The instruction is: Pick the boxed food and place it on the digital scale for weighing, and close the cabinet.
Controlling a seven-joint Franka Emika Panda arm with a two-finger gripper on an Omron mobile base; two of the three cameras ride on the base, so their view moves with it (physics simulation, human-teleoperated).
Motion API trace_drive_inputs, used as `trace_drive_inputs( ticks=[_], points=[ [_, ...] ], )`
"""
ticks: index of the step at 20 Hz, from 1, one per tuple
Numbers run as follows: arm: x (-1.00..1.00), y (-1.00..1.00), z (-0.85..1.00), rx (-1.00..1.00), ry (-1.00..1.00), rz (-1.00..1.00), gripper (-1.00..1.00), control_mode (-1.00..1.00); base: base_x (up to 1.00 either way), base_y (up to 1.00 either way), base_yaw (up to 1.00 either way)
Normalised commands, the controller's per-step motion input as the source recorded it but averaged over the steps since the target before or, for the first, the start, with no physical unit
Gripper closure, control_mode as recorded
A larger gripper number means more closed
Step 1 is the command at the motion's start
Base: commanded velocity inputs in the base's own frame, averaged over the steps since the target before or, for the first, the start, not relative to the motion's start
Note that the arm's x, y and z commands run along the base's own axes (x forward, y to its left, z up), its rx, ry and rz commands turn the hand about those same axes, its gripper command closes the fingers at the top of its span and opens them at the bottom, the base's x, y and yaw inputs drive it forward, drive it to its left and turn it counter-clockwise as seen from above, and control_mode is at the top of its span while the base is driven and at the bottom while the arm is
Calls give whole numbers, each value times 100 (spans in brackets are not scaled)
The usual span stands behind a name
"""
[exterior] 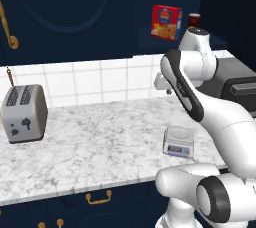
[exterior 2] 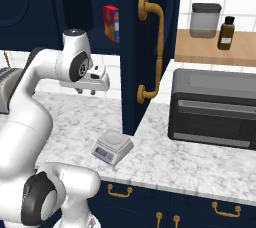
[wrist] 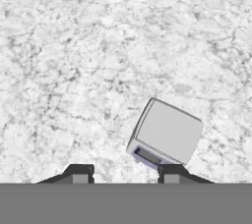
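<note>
Gripper held above the marble surface, jaws apart, empty, aimed down at digital scale. Boxed food shelved upper-right inside open cabinet; nothing grasped yet.

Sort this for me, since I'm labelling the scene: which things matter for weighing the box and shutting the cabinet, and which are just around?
Job:
boxed food, inside the open cabinet
digital scale, bare on the counter
cabinet, door open
gripper, empty

Just around:
toaster
dark red can
toaster oven
grey canister
brown bottle
</note>
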Motion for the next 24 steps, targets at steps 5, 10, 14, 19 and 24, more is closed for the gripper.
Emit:
trace_drive_inputs(
  ticks=[5, 10, 14, 19, 24],
  points=[
    [-32, -2, -1, 0, -27, 0, -100, -100, 0, 0, 0],
    [-62, -10, 12, 0, -42, 0, -100, -100, 0, 0, 0],
    [-51, -21, 50, 0, -60, 0, -100, -100, 0, 0, 0],
    [-15, -37, 82, 1, -42, 0, -100, -100, 0, 0, 0],
    [0, -41, 93, 1, -8, 0, -100, -100, 0, 0, 0]
  ],
)
